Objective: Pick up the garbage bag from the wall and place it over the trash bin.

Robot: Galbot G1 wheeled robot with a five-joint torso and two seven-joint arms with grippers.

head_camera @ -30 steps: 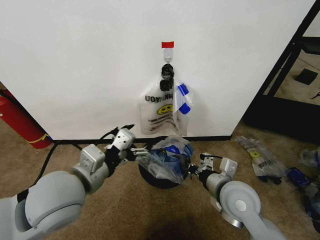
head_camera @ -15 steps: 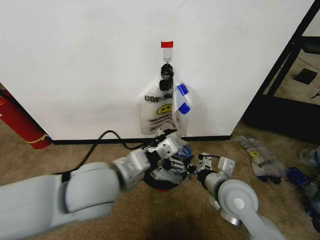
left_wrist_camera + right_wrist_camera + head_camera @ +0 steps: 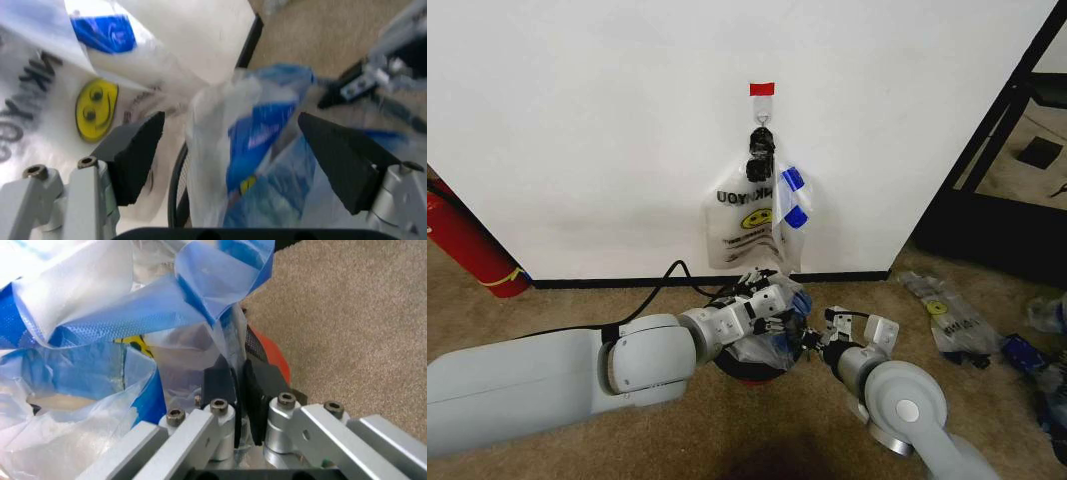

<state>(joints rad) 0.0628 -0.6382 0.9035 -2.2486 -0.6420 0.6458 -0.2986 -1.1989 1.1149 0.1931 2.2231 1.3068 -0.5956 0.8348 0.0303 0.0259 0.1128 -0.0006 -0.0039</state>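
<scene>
Left gripper [image 3: 772,300] has swung in over the trash bin [image 3: 749,368], fingers spread astride the garbage bag [image 3: 772,335] to open its mouth, while right gripper [image 3: 815,340] pinches the rim, anchoring that side.

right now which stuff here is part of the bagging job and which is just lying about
In the job: crumpled translucent blue-patched garbage bag; round black trash bin; left gripper, fingers open; right gripper, shut on the bag.

Lying about: hanging smiley bag; red fire extinguisher; flat smiley bag.
</scene>
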